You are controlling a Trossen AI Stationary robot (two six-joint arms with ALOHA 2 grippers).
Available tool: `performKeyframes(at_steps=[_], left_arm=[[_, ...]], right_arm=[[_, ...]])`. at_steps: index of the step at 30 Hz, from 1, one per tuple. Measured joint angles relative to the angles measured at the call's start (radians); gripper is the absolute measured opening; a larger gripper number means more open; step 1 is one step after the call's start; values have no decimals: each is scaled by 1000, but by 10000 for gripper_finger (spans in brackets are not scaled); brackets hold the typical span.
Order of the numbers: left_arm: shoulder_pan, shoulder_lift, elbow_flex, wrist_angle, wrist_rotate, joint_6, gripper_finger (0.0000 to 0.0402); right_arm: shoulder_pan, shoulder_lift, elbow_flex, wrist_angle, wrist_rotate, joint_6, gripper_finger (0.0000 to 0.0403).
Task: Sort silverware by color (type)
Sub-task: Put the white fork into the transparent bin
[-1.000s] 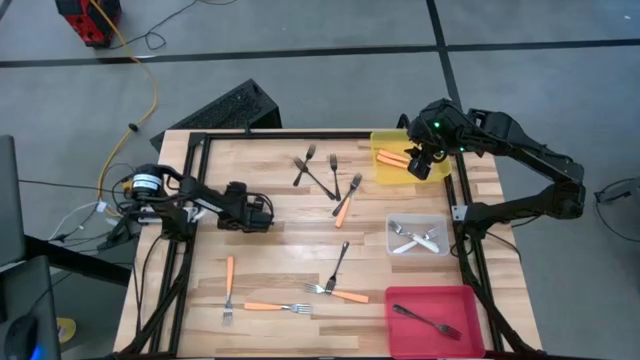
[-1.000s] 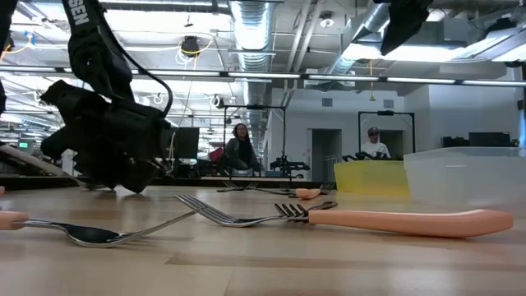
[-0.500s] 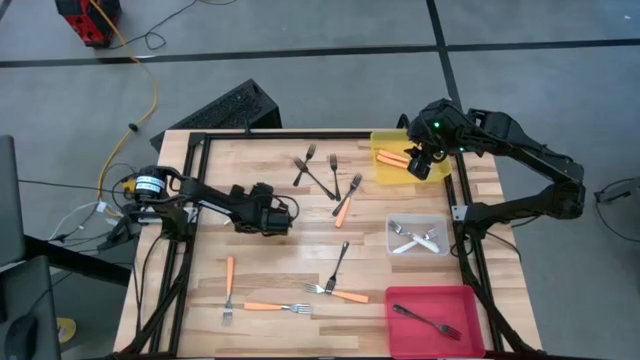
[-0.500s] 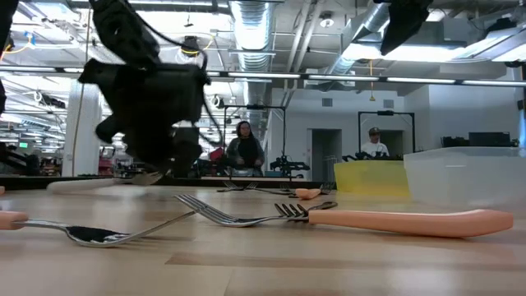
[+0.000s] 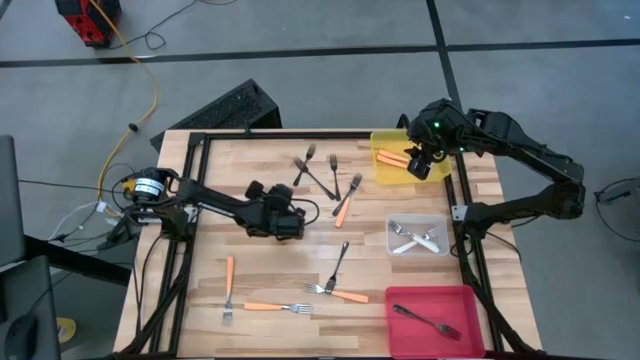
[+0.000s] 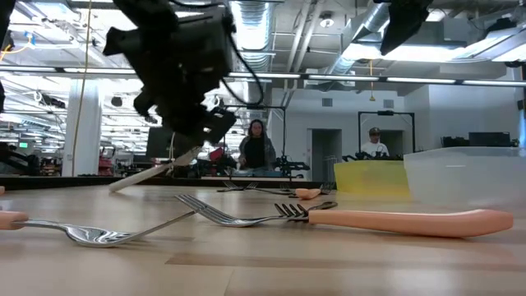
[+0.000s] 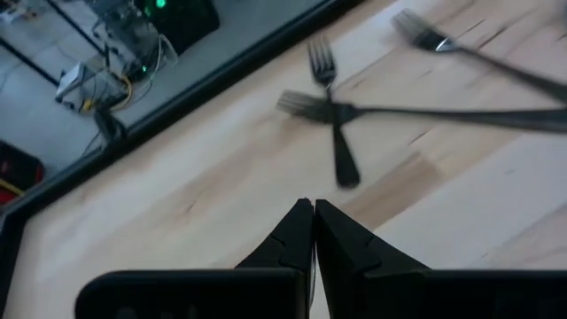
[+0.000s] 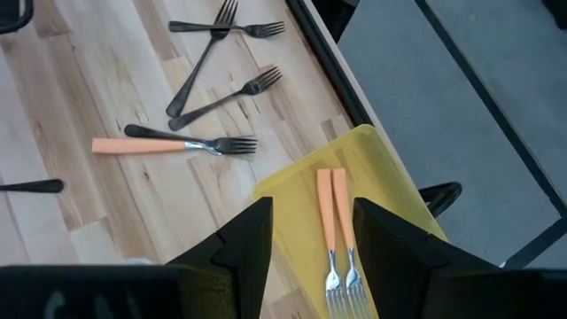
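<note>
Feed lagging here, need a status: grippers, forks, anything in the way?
Left gripper shut on a pale fork, lifted mid-table. Right gripper open, over yellow bin holding two orange forks. Dark forks lie ahead of the left gripper; nothing blocking.

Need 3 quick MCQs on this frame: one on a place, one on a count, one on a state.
1. Where is the right gripper?
A. over the clear bin
B. over the yellow bin
C. low over the middle of the table

2. How many forks lie in the red bin?
A. none
B. one
C. four

3. How do the left gripper's fingers stand?
A. spread wide
B. shut
C. clamped on an orange handle

Key:
1 B: the high view puts it at the yellow bin's edge, and its wrist view looks down on the two orange-handled forks inside.
2 B: a single dark fork lies there.
3 B: the left wrist view shows the two tips pressed together, and no orange handle is between them.
</note>
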Motion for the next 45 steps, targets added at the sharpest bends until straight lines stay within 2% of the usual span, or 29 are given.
performKeyframes(at_steps=[10,15,29,34,40,45], left_arm=[[-22,-1,100,41,-41,149,0],[-25,-13,103,141,-4,239,0],[-72,-161,99,348,34,450,0],[-98,-235,33,492,62,501,0],[-103,-347,-89,676,142,521,0],[-102,-431,-219,914,222,557,0]], right_arm=[[0,0,0,8,-25,13,184],[0,0,0,28,-80,8,184],[1,0,-1,50,-139,-11,184],[1,-17,-85,167,-227,-45,184],[13,-21,-225,290,-244,-84,184],[57,-21,-366,534,-347,-104,184]])
